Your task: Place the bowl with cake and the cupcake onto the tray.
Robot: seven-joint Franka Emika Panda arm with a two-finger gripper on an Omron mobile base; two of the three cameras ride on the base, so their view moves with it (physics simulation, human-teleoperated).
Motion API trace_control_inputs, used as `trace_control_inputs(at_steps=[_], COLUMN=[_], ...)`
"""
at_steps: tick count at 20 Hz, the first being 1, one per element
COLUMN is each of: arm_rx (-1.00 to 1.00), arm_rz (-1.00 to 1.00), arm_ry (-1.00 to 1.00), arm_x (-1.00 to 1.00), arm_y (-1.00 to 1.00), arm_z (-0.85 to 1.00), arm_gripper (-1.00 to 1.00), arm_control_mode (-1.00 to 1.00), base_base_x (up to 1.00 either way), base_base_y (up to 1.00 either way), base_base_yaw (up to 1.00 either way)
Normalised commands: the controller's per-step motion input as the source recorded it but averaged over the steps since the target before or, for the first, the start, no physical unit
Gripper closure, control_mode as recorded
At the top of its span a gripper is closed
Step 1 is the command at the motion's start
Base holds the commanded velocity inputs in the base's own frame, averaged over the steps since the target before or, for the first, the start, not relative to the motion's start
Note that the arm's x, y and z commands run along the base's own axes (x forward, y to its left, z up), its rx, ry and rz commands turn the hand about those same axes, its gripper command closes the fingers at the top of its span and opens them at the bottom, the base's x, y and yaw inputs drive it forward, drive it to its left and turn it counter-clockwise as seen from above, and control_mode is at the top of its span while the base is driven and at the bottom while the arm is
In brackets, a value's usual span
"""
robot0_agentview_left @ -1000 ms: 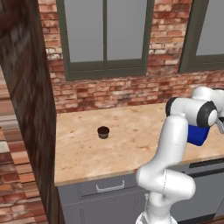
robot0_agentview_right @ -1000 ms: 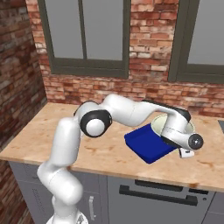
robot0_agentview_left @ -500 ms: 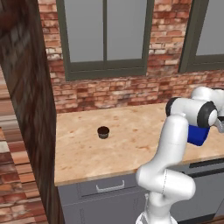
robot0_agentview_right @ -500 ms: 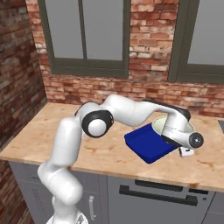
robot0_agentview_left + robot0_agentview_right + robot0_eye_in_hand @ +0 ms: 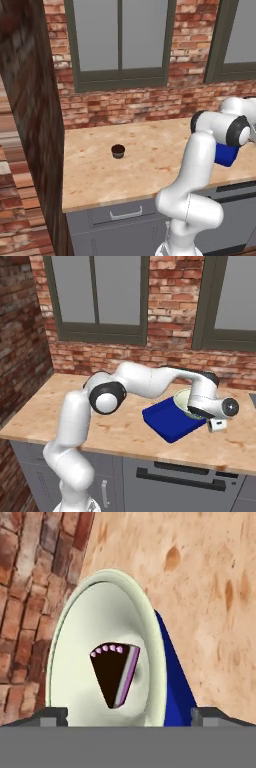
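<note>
Bowl with cake [image 5: 100, 657] sits over the tray [image 5: 167, 423], at the tray's far right end near the brick wall; in the hand view the blue rim shows just beside the bowl's edge. Claw [image 5: 129, 714] is open above the bowl, not gripping it. Cupcake [image 5: 118, 150] stands alone on the table [image 5: 150, 155], well apart from the tray.
</note>
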Motion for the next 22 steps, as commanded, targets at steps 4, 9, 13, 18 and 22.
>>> trace_control_inputs(at_steps=[4,9,13,18,22], arm_rx=[0.00,-0.15,-0.19,-0.17,-0.23], arm_rz=[0.03,0.09,0.21,0.18,0.14], arm_ry=[0.05,0.18,0.25,0.23,0.23], arm_x=[-0.30,-0.47,-0.37,-0.16,-0.09], arm_y=[0.60,0.93,0.88,0.91,0.88], arm_z=[0.64,0.35,0.57,0.45,0.20], arm_gripper=[-1.00,-1.00,-1.00,-1.00,-1.00], arm_control_mode=[-1.00,-1.00,-1.00,-1.00,-1.00], base_base_x=[0.00,0.00,0.00,0.00,0.00], base_base_y=[0.00,0.00,0.00,0.00,0.00], base_base_yaw=[0.00,0.00,0.00,0.00,0.00])
